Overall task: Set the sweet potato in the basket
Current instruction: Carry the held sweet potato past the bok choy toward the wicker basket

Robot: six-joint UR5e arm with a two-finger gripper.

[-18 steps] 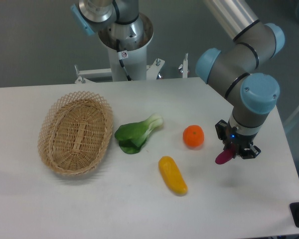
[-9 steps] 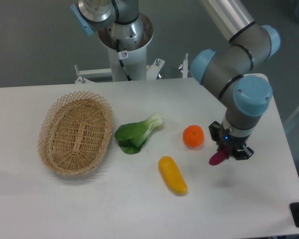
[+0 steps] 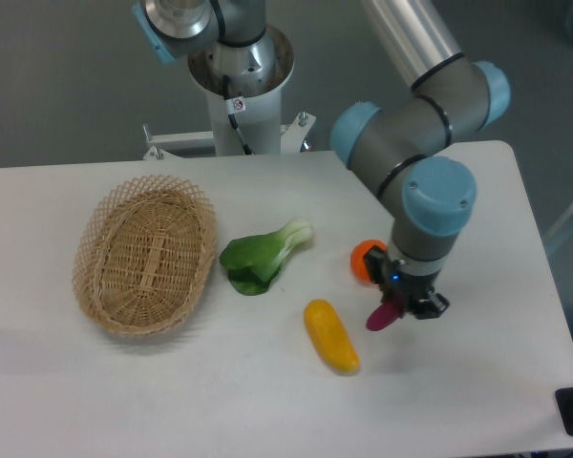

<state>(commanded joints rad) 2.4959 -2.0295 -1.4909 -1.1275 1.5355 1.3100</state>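
Note:
My gripper [image 3: 398, 307] is shut on the sweet potato [image 3: 381, 317], a small dark magenta piece whose lower end sticks out below the fingers, held above the table right of the yellow vegetable. The light tan wicker basket [image 3: 145, 256] sits on the table's left side, far from the gripper. Nothing lies in it.
A yellow oblong vegetable [image 3: 330, 335] lies just left of the gripper. An orange fruit [image 3: 364, 260] is partly hidden behind the wrist. A green bok choy [image 3: 262, 254] lies between the basket and the orange. The robot's base [image 3: 240, 81] stands behind the table.
The arm has moved left with the sweet potato in the gripper, from the table's right side to in front of the orange, which it now partly covers.

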